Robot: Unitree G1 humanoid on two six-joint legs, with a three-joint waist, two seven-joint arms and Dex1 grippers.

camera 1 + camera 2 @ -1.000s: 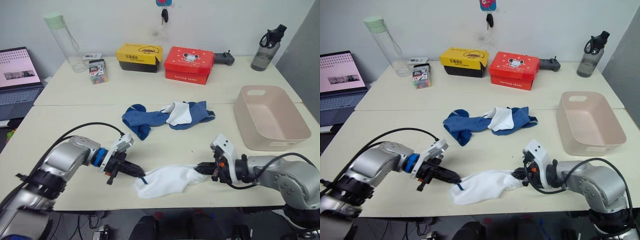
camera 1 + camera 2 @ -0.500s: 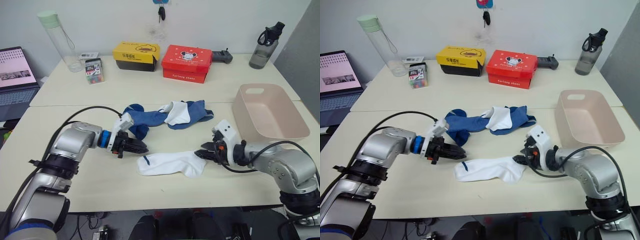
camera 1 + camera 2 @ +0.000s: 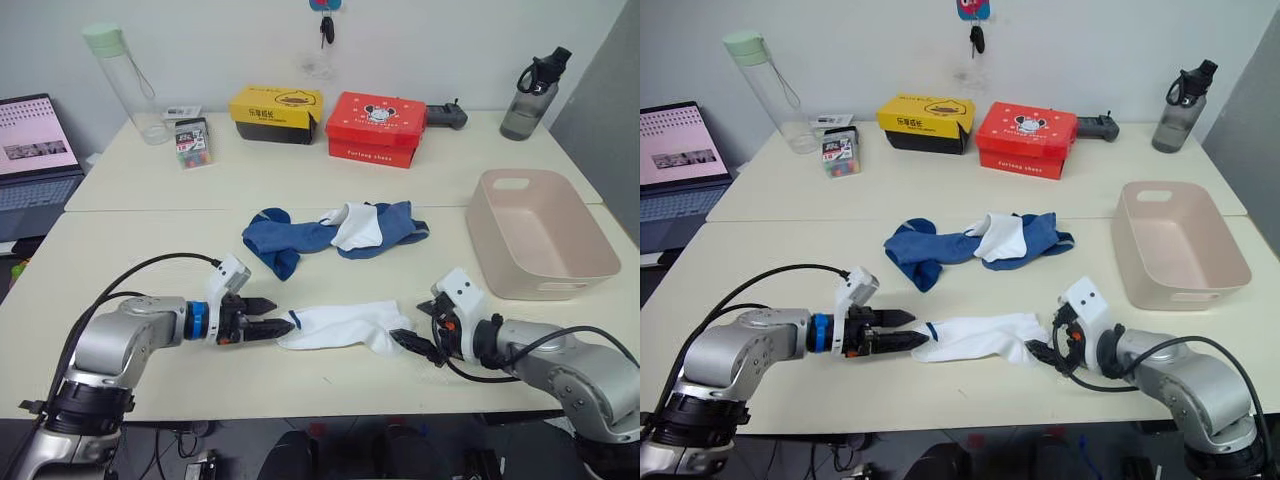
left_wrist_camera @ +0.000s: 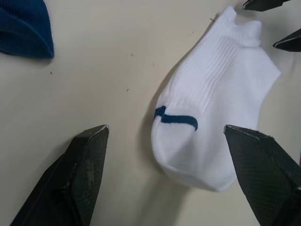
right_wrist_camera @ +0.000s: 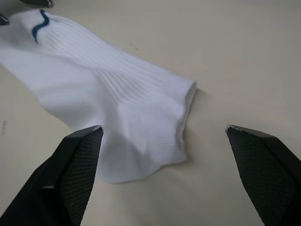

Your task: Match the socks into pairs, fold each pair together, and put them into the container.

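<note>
From the head views we see a white sock (image 3: 345, 326) flat on the worktop (image 3: 150, 240), between our left gripper (image 3: 277, 315) and right gripper (image 3: 418, 338). The container (image 3: 541, 235) probably sits empty, well apart. Both wrist views show jaws spread, released, flanking the sock's ends.

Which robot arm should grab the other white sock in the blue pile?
Probably the right. The right gripper is open and nearer the second white sock in the blue pile; the left gripper sits farther from it.

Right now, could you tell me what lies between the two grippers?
One white sock lies flat on the table between the left gripper and the right gripper, seen in both eye views.
</note>
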